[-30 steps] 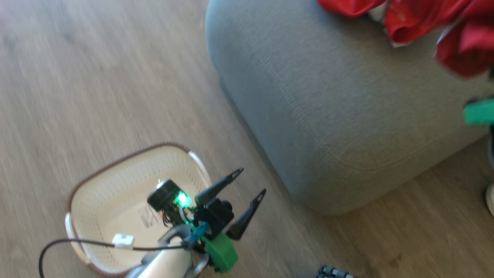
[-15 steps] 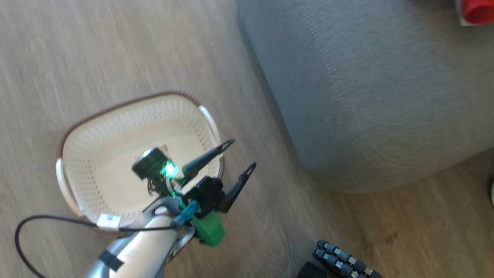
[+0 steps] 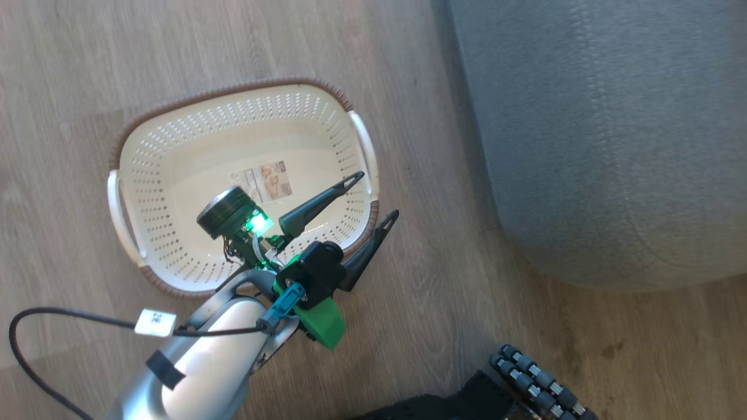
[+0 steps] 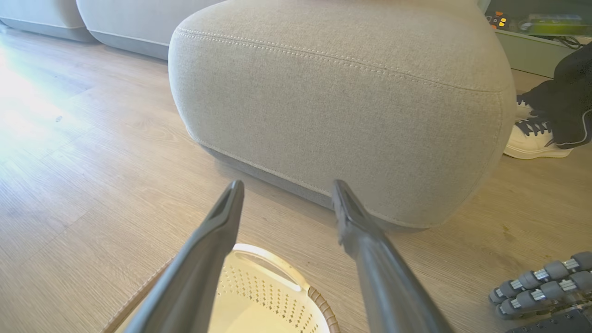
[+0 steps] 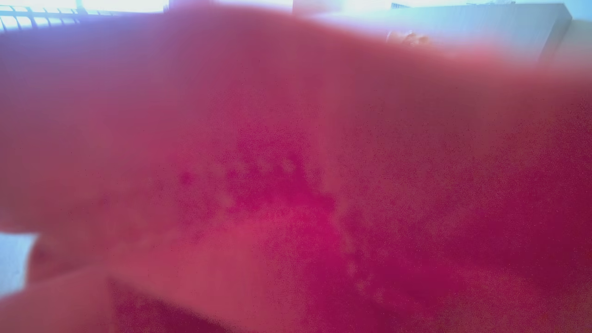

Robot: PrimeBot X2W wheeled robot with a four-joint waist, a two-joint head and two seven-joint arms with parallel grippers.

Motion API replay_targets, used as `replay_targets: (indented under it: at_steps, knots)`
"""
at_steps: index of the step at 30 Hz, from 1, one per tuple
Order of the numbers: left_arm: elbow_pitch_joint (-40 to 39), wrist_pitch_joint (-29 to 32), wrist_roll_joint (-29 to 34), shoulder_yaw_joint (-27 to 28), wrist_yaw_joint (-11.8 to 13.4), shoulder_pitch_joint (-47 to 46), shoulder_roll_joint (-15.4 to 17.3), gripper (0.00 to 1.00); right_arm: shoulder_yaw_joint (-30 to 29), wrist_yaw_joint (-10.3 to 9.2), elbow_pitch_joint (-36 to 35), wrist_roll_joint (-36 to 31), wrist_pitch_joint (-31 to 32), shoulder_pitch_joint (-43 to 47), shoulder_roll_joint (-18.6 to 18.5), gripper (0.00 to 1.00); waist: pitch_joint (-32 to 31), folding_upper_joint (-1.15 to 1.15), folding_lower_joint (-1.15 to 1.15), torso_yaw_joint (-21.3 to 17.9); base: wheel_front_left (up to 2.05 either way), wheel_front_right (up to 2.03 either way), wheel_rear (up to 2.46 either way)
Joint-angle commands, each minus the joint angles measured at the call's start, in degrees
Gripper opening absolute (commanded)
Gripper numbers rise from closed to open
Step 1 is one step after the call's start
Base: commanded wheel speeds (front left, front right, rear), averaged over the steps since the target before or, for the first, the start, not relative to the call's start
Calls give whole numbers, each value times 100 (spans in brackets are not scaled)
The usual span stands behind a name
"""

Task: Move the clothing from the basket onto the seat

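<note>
Our head camera has swung toward the basket [image 3: 192,116] over the last second, so it now sits higher in view, bare but for its paper label [image 3: 265,182], with our left gripper [image 3: 376,195] spread wide above the handle nearer the seat [image 3: 613,146]. Farther right, the clothing [image 5: 296,185] presses red against the right wrist lens, and our right gripper is nearly closed, apparently pinching it. We should carry it well over the cushion before releasing, lest it slide to the floor [image 3: 70,58].
</note>
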Motion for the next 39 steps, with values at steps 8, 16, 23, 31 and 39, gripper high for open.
replay_targets:
  at_steps: [8, 16, 23, 31, 39]
  knots:
    - [-237, -28, -46, 100, 128, -148, 19, 100, -354, -1, 1132, -511, 122, -216, -146, 0, 237, 0, -1, 277, 0, 0, 0]
    - [-228, -28, -68, 101, 163, -114, 94, 100, -404, -1, 1254, -794, 483, -102, -44, 0, 290, 0, -1, 288, 0, 0, 0]
    - [-226, -28, -81, 65, 166, -125, 108, 100, -581, -1, 1270, -889, 944, 32, 110, 0, 298, 0, -1, 293, 0, 0, 0]
    - [-223, -28, -144, 38, 147, -50, 98, 100, -684, -1, 1272, -860, 1319, 140, 173, 6, 193, 0, -1, 309, 0, 0, 0]
    - [-240, -28, -201, 61, 133, 31, -18, 100, -835, -1, 1273, -1036, 1478, 274, 77, 100, -127, 0, -1, 323, 0, 0, 0]
